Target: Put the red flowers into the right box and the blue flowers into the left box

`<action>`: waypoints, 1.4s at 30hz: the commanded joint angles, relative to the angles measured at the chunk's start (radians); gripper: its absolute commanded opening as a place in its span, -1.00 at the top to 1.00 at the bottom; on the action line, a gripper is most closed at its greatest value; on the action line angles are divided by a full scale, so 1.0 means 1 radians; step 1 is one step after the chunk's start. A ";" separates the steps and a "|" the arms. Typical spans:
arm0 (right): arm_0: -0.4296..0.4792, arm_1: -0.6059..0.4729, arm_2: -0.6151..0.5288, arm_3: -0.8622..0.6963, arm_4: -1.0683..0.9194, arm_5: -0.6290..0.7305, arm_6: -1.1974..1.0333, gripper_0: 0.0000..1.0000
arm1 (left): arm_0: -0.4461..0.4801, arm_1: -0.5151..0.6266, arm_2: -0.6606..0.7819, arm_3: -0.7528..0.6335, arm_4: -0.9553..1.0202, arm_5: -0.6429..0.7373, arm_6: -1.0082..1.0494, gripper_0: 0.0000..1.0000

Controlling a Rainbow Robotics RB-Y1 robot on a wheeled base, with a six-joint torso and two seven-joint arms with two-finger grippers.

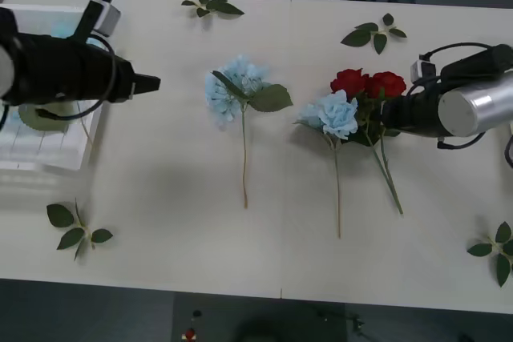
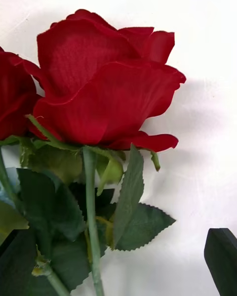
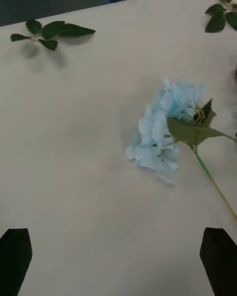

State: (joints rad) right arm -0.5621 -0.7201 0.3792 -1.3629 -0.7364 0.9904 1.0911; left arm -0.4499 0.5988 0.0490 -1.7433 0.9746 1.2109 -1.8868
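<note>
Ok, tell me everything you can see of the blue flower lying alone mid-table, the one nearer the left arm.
The blue flower is a pale, fluffy cluster of fabric-like petals on a thin, straight stem, pale brownish in the front view, that runs toward the robot. One large green leaf spreads beside the head, a darker one lies across it. It rests flat on the white table, apart from the other flowers. Nothing grips it; the left gripper hangs open short of it.

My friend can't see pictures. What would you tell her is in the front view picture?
Two red flowers and a blue flower lie together on a white table, with the right gripper beside them. Another blue flower lies alone mid-table. The left gripper hovers near the left box, and green leaf sprigs are scattered around.
</note>
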 commanded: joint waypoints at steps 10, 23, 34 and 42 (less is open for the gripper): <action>-0.061 0.097 -0.006 0.108 0.126 -0.015 -0.057 -1.00 | -0.015 -0.186 -0.274 0.064 -0.329 -0.073 0.262 -1.00; -0.064 0.105 -0.005 0.119 0.129 -0.036 -0.063 1.00 | -0.107 -0.271 -0.531 0.145 -0.585 -0.129 0.606 -1.00; -0.062 0.077 -0.005 0.099 0.123 -0.047 -0.077 1.00 | -0.156 -0.275 -0.598 0.312 -0.662 -0.409 0.677 -1.00; -0.062 -0.055 -0.051 -0.009 0.074 0.024 -0.097 1.00 | -0.165 -0.277 -0.612 0.380 -0.679 -0.464 0.677 -0.86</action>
State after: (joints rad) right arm -0.5985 -0.7101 0.3751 -1.3150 -0.6379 1.0028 1.0246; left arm -0.5798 0.3233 -0.5576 -1.3547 0.3118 0.7564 -1.2264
